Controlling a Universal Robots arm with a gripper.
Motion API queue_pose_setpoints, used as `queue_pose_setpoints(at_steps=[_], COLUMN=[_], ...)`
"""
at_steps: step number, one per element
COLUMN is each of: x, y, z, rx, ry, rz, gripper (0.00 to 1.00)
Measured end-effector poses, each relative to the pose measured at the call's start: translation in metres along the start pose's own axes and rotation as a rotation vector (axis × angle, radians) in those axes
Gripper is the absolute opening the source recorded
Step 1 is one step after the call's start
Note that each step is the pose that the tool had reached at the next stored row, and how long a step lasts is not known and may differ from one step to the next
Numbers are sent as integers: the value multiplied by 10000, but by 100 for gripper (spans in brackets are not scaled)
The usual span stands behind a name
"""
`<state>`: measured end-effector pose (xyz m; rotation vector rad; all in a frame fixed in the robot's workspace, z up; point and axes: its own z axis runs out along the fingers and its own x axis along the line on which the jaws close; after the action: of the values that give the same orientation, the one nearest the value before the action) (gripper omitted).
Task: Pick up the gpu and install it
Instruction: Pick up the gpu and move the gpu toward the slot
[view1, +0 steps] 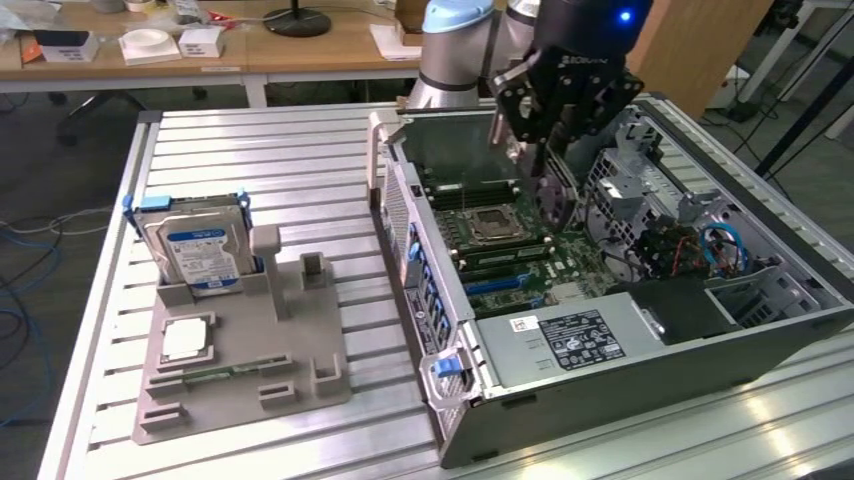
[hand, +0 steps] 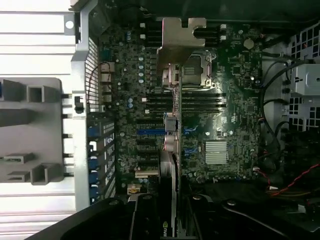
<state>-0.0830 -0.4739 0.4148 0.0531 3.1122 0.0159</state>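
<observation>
My gripper hangs over the open computer case, shut on the gpu. The card is held on edge and points down at the motherboard, near the CPU socket. In the wrist view the gpu is seen edge-on between the fingers of the gripper. Its grey metal bracket is at the far end, over the board's slots. I cannot tell whether the card touches the board.
A grey fixture beside the case, on the exterior view's left, holds a blue-labelled hard drive, a square chip and a memory stick. Drive cages and blue cables crowd the case's far side. A wooden desk stands behind.
</observation>
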Motion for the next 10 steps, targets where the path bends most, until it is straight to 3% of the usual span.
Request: queue_pose_setpoints(at_steps=[10], x=[-452], y=[15], z=[44], rx=[-1], ry=[-1], rz=[1], gripper=[27])
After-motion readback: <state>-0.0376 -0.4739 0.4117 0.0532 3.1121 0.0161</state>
